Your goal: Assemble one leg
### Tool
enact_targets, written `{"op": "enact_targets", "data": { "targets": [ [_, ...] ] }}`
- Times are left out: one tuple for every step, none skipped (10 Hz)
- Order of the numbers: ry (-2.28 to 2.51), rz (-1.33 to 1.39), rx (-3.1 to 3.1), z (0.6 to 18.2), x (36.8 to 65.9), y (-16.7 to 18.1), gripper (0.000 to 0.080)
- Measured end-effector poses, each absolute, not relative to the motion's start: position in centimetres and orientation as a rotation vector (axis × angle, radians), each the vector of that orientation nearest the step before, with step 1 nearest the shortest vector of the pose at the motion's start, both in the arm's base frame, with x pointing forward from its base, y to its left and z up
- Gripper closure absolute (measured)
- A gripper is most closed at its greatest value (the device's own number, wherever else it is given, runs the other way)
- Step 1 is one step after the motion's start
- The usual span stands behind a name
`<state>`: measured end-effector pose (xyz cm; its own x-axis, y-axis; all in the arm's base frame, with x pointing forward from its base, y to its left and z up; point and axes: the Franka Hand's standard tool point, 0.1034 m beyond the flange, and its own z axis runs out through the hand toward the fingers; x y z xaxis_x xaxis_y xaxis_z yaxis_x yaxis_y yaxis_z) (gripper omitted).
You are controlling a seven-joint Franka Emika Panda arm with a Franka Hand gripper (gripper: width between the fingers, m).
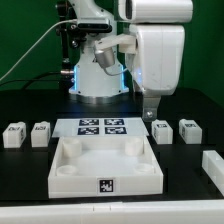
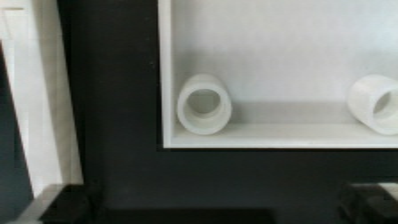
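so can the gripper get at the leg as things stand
Probably yes: the legs stand in pairs on either side of the tray, nothing on them, and the open gripper hangs above the table close by.

The exterior view is bright and evenly lit from above, so the arm's white housing [image 1: 160, 45] and the white tray part [image 1: 105, 165] verge on glare against the matt black bench [image 1: 25, 172]. Only soft grey shadows sit in the tray's hollows, a blue glow rings the arm's base [image 1: 98, 80], and the picture is coarse. The wrist view is dimmer and slightly soft: a round recess [image 2: 205, 105] is shaded within, and the fingertips [image 2: 54, 205] of the pincer [image 2: 214, 208] are dark blurs at the picture's edge.
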<state>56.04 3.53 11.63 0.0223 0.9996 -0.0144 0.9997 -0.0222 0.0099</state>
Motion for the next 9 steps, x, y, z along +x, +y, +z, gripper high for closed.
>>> {"op": "enact_targets", "data": {
  "targets": [
    [2.193,-0.001,2.222,11.5,55.9,3.2,0.0150],
    [2.202,0.019,2.197,10.3,53.8,1.6,0.0150],
    [2.197,-0.028,2.238,8.7,50.4,-0.2,0.0150],
    [2.198,-0.038,2.252,7.6,48.4,-1.3,0.0150],
    [2.186,-0.041,2.274,6.6,47.1,-2.0,0.0150],
    [2.187,-0.063,2.299,5.5,46.2,-2.3,0.0150],
    [2.185,-0.071,2.312,4.7,46.0,-2.3,0.0150],
    [2.157,-0.070,2.340,4.5,46.3,-2.0,0.0150],
    [2.154,-0.070,2.342,4.5,46.3,-2.0,0.0150]
  ]
}}
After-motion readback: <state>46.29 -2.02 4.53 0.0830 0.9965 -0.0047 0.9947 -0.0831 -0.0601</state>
